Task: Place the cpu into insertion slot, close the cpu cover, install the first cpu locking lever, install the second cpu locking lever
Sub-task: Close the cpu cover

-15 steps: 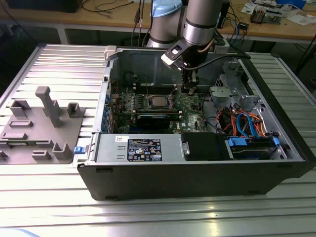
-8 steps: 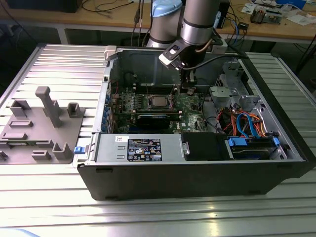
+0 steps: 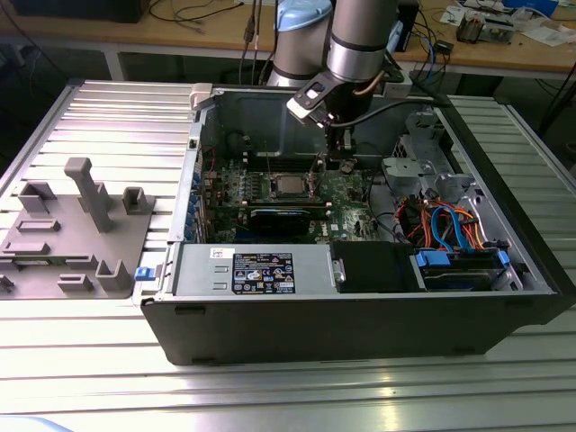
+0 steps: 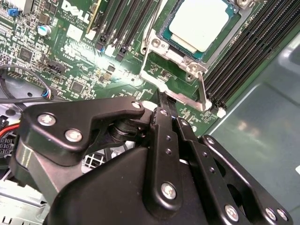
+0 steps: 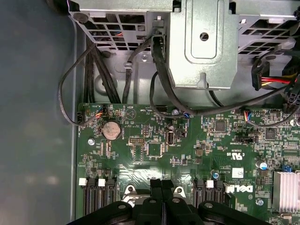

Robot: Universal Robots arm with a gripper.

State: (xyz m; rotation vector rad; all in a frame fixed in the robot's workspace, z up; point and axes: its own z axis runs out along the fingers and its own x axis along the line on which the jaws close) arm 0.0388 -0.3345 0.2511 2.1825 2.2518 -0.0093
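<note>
The pale silvery cpu (image 4: 201,21) lies flat in the insertion slot (image 3: 273,185) on the green motherboard inside the open computer case. The cpu cover (image 4: 187,58), a silver metal frame, stands open at the socket's edge. A thin silver locking lever (image 4: 202,89) stands up at the socket's corner, and a second wire lever (image 4: 152,28) runs along the other side. My gripper (image 4: 161,97) is shut, fingertips pressed together, right at the metal bar on the socket's edge. In the exterior view the gripper (image 3: 335,160) hangs just to the right of the socket. In the first wrist view the black fingers (image 5: 158,185) touch each other.
Black memory slots (image 4: 243,51) flank the socket. A metal drive cage (image 5: 201,42) and black cables (image 5: 93,70) sit beyond the board's edge. The power supply (image 3: 256,270) and a bay with blue and orange cables (image 3: 450,225) fill the case's front. A grey fixture tray (image 3: 76,225) stands outside, at the exterior view's left.
</note>
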